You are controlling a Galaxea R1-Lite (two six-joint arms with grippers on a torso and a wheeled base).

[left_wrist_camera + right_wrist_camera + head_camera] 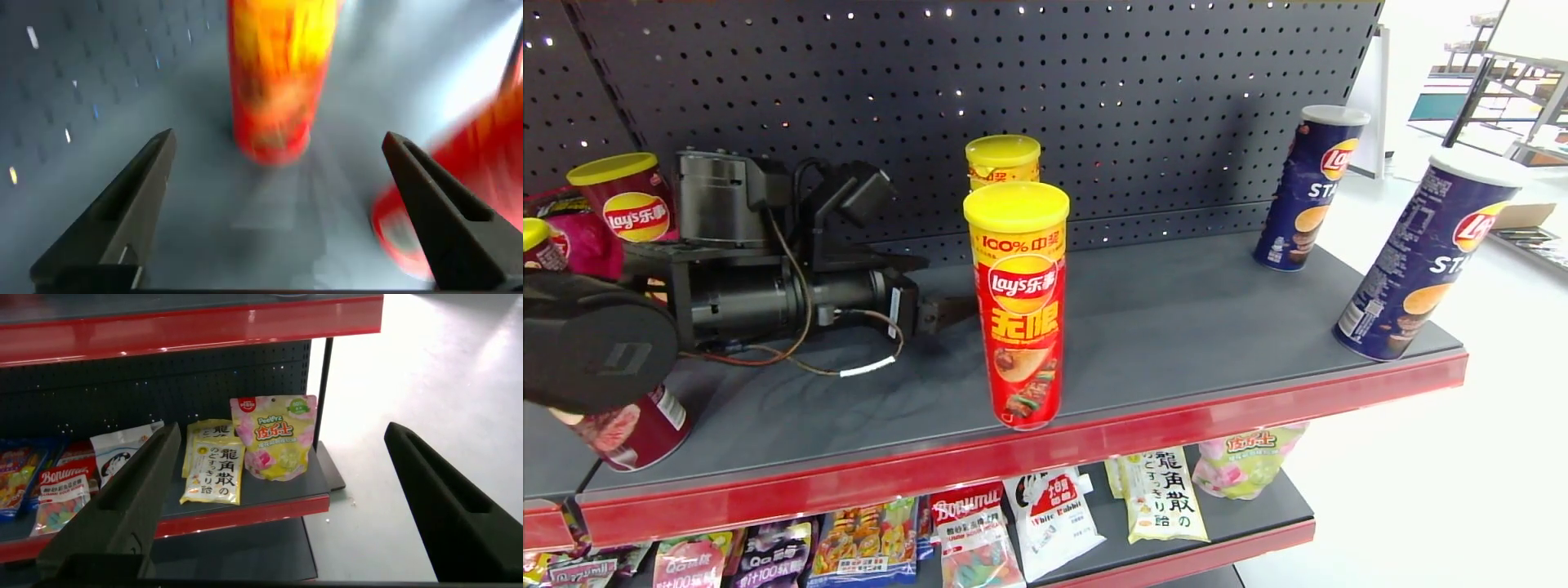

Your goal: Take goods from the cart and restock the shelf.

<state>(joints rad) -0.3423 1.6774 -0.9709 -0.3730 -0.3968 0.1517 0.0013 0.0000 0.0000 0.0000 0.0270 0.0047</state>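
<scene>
A tall red chip can with a yellow lid [1021, 310] stands upright at the front edge of the grey upper shelf [1192, 343]. A second yellow-lidded can [1003, 161] stands behind it near the pegboard. My left arm lies low over the shelf, its gripper [943, 310] just left of and behind the front can. In the left wrist view this gripper [279, 137] is open and holds nothing; one red can [274, 82] stands ahead of it and another [458, 188] close beside one finger. My right gripper [282, 429] is open and empty, facing the lower shelf [245, 514].
Two dark blue chip cans [1308, 188] [1425, 257] stand at the shelf's right end. More red cans [625, 196] [633, 433] stand at the left. Snack bags [1160, 490] [274, 437] lie on the lower shelf. Open floor lies to the right.
</scene>
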